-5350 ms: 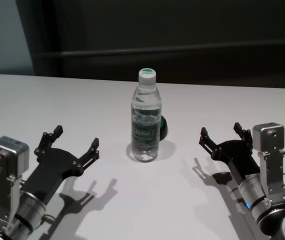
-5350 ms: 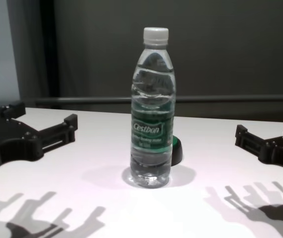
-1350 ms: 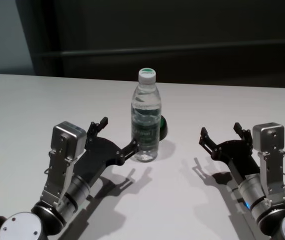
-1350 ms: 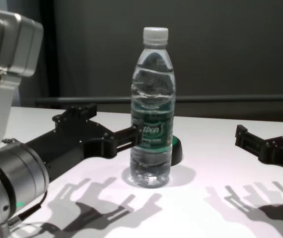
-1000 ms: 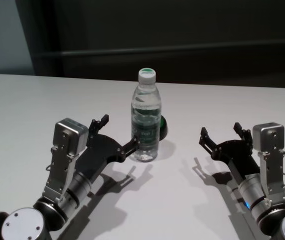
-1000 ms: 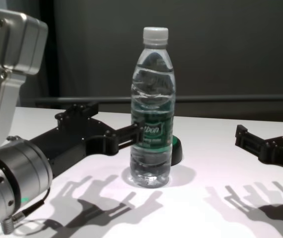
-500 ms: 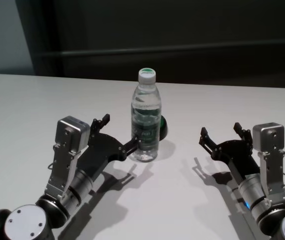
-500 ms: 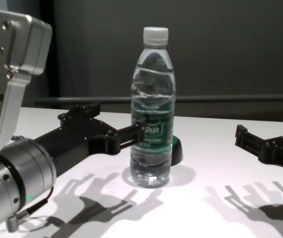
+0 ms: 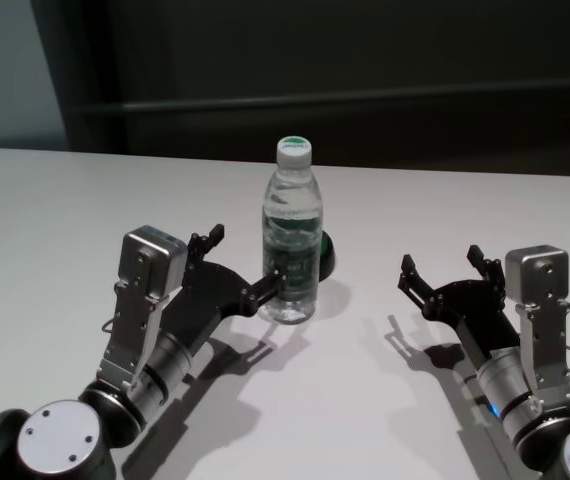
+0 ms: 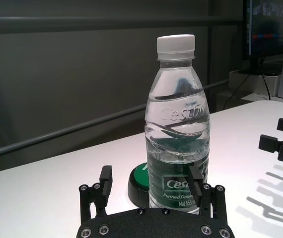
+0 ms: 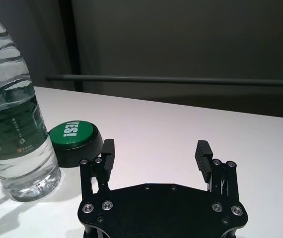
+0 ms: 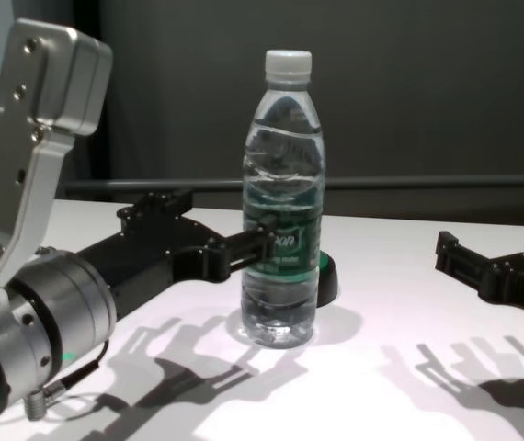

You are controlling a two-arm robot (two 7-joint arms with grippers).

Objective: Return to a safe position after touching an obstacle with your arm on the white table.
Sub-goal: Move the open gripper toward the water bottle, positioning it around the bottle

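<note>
The clear water bottle (image 9: 292, 240) with a white cap and a dark green label stands upright in the middle of the white table (image 9: 85, 200). My left gripper (image 9: 245, 262) is open and low over the table just left of the bottle. One of its fingertips (image 12: 267, 227) sits against the label; whether it presses the bottle I cannot tell. In the left wrist view the bottle (image 10: 177, 129) stands right before the open left gripper (image 10: 151, 181), nearer one finger. My right gripper (image 9: 441, 260) is open and empty, parked to the bottle's right, apart from it.
A low black disc with a green top (image 9: 327, 255) lies just behind the bottle on its right, and also shows in the right wrist view (image 11: 74, 134). A dark wall and a rail run behind the table's far edge.
The left arm has come from its parked spot at the left up to the bottle. Over the last second it crept a little farther forward. The bottle stays upright; the right arm has not moved.
</note>
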